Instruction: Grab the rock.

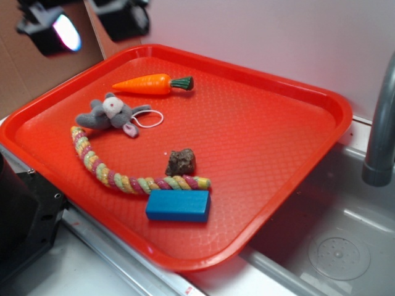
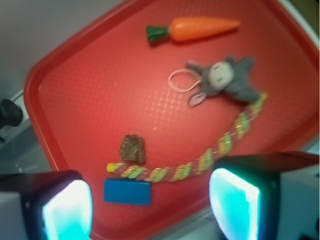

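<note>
The rock [image 1: 181, 162], a small lumpy brown-grey stone, lies on the red tray [image 1: 278, 135] just above the near end of the coloured rope. The wrist view shows the rock [image 2: 133, 148] well ahead of the fingers, touching nothing but the tray. My gripper [image 1: 92, 21] hangs high over the tray's far left corner, far from the rock. In the wrist view the gripper [image 2: 150, 207] is open, its two glowing pads [image 2: 67, 210] set wide apart with nothing between them.
On the tray lie a blue block [image 1: 178, 205], a multicoloured rope [image 1: 117, 176], a grey plush mouse [image 1: 110, 113] with a white loop, and an orange toy carrot [image 1: 151, 84]. A steel sink [image 1: 333, 246] and a faucet pipe [image 1: 382, 129] are at the right.
</note>
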Controlling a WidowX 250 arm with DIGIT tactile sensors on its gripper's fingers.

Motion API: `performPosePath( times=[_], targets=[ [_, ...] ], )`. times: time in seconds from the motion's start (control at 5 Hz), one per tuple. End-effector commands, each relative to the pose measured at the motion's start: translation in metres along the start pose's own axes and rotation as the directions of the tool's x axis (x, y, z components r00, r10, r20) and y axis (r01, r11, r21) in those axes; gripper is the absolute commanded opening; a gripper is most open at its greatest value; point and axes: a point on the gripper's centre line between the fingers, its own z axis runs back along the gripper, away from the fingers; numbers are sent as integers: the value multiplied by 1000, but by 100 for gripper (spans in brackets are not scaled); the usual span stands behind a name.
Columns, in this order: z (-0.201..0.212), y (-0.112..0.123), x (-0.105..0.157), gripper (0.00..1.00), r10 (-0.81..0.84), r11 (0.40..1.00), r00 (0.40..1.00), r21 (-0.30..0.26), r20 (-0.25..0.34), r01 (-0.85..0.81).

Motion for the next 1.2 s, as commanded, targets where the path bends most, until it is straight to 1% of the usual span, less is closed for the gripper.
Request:
performPosePath(
  times=[0.0,0.2,0.4,0.8,1.0],
  targets=[
    [-51,-17,9,100,83,996,995,30,60,-85],
    [-83,-21,9,100,104,992,992,62,76,-109],
    [-104,-21,7,100,94,991,993,91,71,-100],
    [-131,-15,-1,100,92,987,995,129,50,-98],
    [-145,-9,-7,91,83,980,995,179,50,-91]
  ],
)
